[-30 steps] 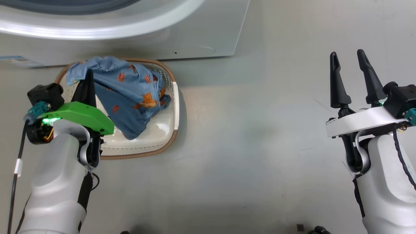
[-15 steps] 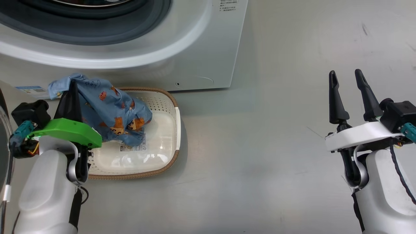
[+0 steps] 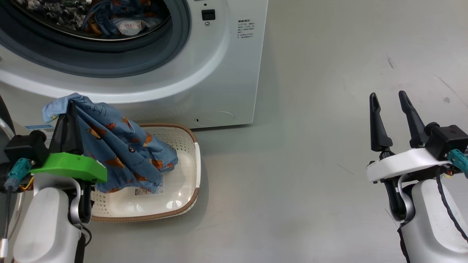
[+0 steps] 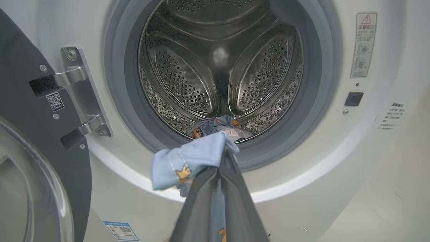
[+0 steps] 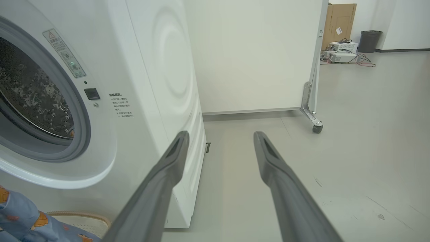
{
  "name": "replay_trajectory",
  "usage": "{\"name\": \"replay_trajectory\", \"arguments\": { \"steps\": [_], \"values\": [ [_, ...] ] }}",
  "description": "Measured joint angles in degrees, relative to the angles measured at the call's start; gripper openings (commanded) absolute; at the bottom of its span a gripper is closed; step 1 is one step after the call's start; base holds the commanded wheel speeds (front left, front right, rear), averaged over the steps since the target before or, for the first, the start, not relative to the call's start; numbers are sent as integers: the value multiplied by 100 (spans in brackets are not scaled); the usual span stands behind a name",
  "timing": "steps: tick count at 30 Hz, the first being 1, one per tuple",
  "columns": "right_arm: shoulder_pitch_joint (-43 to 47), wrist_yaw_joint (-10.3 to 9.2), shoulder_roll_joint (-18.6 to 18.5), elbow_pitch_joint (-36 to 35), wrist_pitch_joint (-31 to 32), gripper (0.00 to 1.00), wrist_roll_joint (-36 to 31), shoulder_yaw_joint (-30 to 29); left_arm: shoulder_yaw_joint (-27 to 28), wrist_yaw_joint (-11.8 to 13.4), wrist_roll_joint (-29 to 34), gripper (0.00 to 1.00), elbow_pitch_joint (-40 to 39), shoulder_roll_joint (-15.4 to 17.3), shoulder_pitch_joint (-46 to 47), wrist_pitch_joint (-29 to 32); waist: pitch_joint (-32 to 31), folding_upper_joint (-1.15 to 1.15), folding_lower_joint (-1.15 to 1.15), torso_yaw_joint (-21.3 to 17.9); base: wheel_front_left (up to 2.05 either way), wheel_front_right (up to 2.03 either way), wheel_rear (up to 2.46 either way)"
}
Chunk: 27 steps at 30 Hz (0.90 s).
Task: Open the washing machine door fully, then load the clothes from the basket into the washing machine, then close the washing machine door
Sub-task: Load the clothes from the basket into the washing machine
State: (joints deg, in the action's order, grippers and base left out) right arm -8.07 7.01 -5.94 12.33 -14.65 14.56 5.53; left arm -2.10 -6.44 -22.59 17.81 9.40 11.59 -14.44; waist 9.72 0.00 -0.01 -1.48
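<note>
My left gripper (image 3: 69, 109) is shut on a light blue garment (image 3: 120, 146) with orange animals, lifted above the cream basket (image 3: 190, 160); its lower end still hangs into the basket. In the left wrist view the same gripper (image 4: 225, 151) pinches the clothes (image 4: 188, 161) in front of the washing machine (image 4: 369, 141) drum. Another blue garment (image 4: 215, 126) lies at the drum's bottom (image 3: 109, 18). The washing machine door (image 4: 30, 161) stands swung open at the left. My right gripper (image 3: 389, 100) is open and empty over the floor at the right, beside the washing machine (image 5: 154, 84).
The white washing machine (image 3: 226, 65) stands just behind the basket. Grey floor spreads to the right. A white wheeled partition (image 5: 312, 114) stands past the machine, with a cardboard box (image 5: 339, 20) and a dark bin (image 5: 369, 40) far behind.
The head camera has tilted up, bringing the drum opening into view. My left gripper has lifted the garment higher out of the basket toward the machine. The right gripper stays open.
</note>
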Motion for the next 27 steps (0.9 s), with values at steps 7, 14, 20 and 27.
{"name": "replay_trajectory", "arguments": {
  "steps": [7,14,20,27],
  "values": [
    [210,0,0,-37,0,100,-44,-13,102,48,166,0,-322,-20,-406,0,-299,0,0,-98,0,0,0],
    [433,-1,4,-42,0,100,-58,-74,208,53,291,0,-424,-111,-862,1,-604,0,0,-196,0,0,0],
    [683,-2,3,-59,0,100,-58,-113,235,99,346,0,-581,-142,-1204,1,-859,0,0,-262,0,0,0],
    [744,-1,5,-143,0,100,-58,-122,274,102,394,0,-761,-171,-1320,0,-909,0,0,-300,0,0,0]
  ]
}}
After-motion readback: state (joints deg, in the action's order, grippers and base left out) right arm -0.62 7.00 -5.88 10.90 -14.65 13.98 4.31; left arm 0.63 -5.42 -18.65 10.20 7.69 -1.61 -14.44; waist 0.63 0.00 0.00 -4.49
